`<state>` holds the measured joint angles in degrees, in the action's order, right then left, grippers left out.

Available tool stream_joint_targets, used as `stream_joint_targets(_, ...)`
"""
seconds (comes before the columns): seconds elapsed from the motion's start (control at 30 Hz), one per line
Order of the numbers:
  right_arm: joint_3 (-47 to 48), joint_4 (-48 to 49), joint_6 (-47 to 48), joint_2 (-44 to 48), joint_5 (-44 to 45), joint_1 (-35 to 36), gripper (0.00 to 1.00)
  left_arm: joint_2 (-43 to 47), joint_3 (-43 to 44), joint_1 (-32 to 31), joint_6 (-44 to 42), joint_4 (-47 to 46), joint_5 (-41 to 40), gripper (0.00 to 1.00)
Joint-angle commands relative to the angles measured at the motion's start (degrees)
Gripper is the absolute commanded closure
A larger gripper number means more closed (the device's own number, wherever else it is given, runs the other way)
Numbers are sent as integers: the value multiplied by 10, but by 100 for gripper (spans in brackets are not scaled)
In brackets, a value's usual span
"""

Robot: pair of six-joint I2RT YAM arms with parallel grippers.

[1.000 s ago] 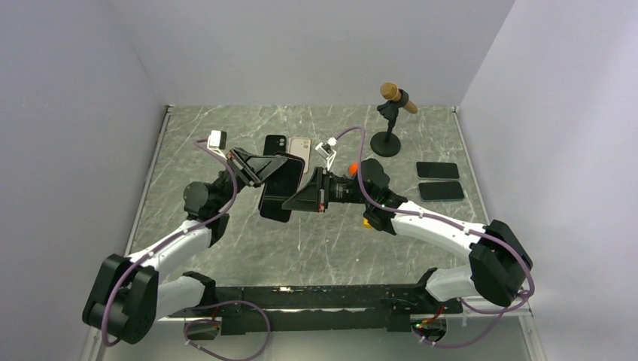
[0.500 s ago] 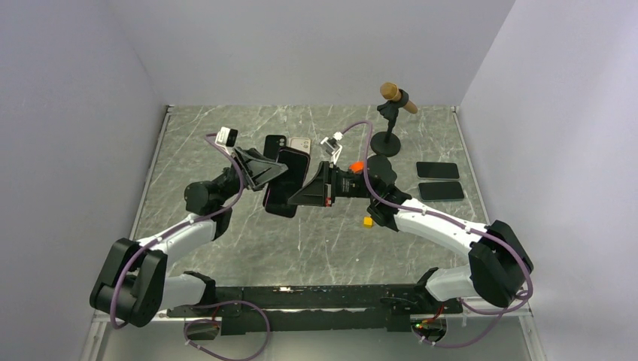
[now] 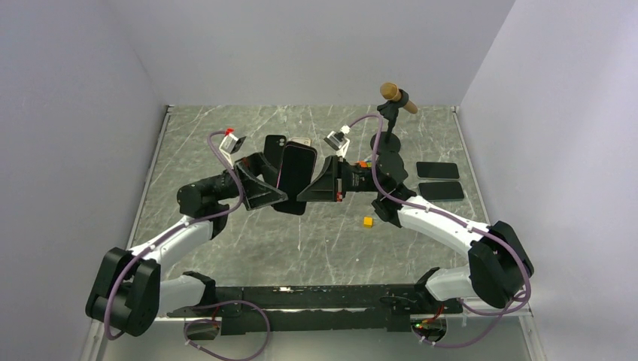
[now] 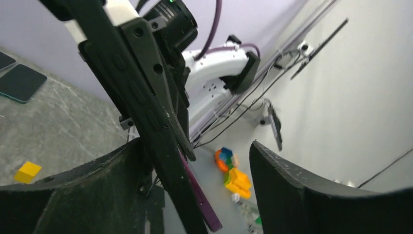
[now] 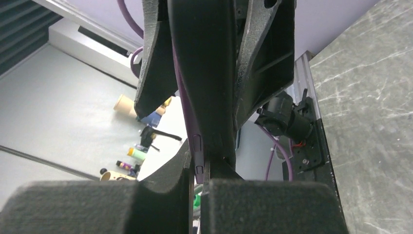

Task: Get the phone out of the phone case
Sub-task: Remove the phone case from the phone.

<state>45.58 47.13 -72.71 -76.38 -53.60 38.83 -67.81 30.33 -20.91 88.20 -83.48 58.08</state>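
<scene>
Since a second ago the left claw has spread from a near-closed pinch to a wide gape. The phone has shifted only a little and turned slightly.

That phone is a dark slab with a glossy black face, held in the air just to the 12 o'clock side of the desk's middle. From above it covers part of two other phones lying flat behind it. It sits in the phone case, whose purple edge with side buttons shows in the right wrist view. From above that rim is a thin reddish line.

Reaching in from 3 o'clock, the right claw is pinched tight on the phone's near edge, a finger flat against each face. At the phone's 9 o'clock side, the left claw has its fingers well apart, straddling the opposite edge. One finger is just beside the phone, and whether it touches cannot be told. The other stands clear.

At 4 o'clock from the phone a yellow cube lies on the desk. Two dark slabs lie at 3 o'clock, and a microphone stands at 1 o'clock.
</scene>
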Motion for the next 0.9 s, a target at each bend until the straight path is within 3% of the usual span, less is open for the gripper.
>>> stream_joint_targets(0.0,18,58,-23,16,0,-17,100,32,27,-7,-33,-119,131,16)
stream_joint_targets(0.1,23,67,-31,15,-13,-17,100,42,26,-8,-48,-119,160,12)
stream_joint_targets(0.3,18,114,-55,13,-41,-17,100,57,23,-9,-68,-119,172,17)
stream_joint_targets(0.47,15,166,-86,10,-61,-18,100,56,25,-9,-72,-119,180,30)
stream_joint_targets(0.57,15,169,-78,14,-69,-17,100,48,30,-10,-70,-119,177,43)
stream_joint_targets(0.7,15,154,-61,17,-74,-17,100,39,37,-11,-69,-118,164,52)
stream_joint_targets(0.77,13,137,-48,12,-72,-16,100,31,37,-7,-62,-118,152,62)
stream_joint_targets(0.87,4,131,-37,6,-66,-14,100,21,19,-5,-54,-119,120,65)
